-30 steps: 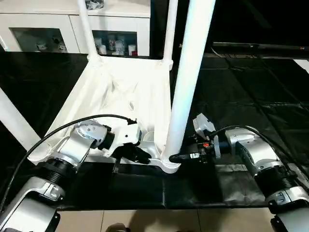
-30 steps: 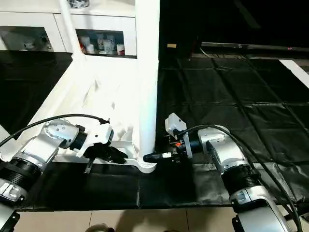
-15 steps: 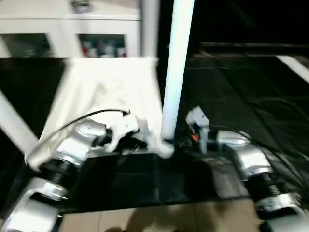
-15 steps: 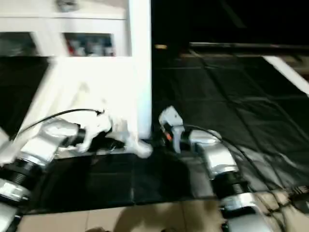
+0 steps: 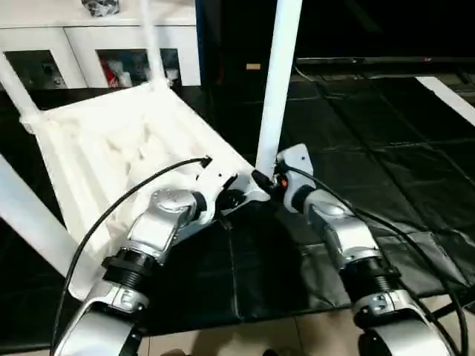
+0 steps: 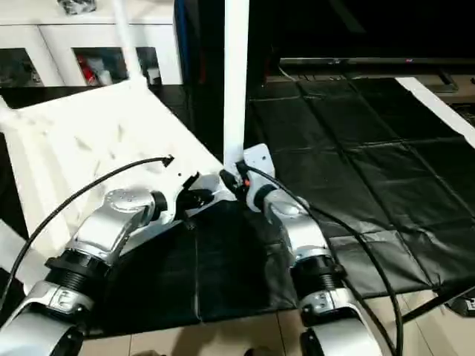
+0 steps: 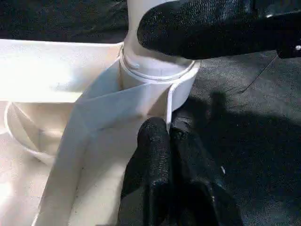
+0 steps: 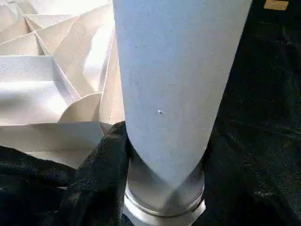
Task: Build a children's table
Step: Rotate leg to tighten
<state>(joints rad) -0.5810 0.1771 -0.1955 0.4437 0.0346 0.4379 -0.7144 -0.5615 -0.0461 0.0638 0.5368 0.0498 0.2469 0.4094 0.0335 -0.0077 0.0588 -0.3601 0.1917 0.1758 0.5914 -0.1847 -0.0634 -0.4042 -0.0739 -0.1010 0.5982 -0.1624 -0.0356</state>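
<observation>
Jaws: left gripper (image 7: 171, 134) pressed together, tips at the corner socket (image 7: 181, 82); right gripper (image 8: 164, 155) clamped round the leg (image 5: 276, 81) base. Both silver forearms reach forward, converging on that corner. Top (image 5: 111, 148) lies upside down on a black quilted mat (image 5: 386, 163), ribbed white plastic underside up. Leg: smooth tapered tube, upright in the round socket.

No readable text, label, brand, number or sign anywhere. Small pale tag on the dark background in the right wrist view (image 8: 276, 4) too blurred to read.
</observation>
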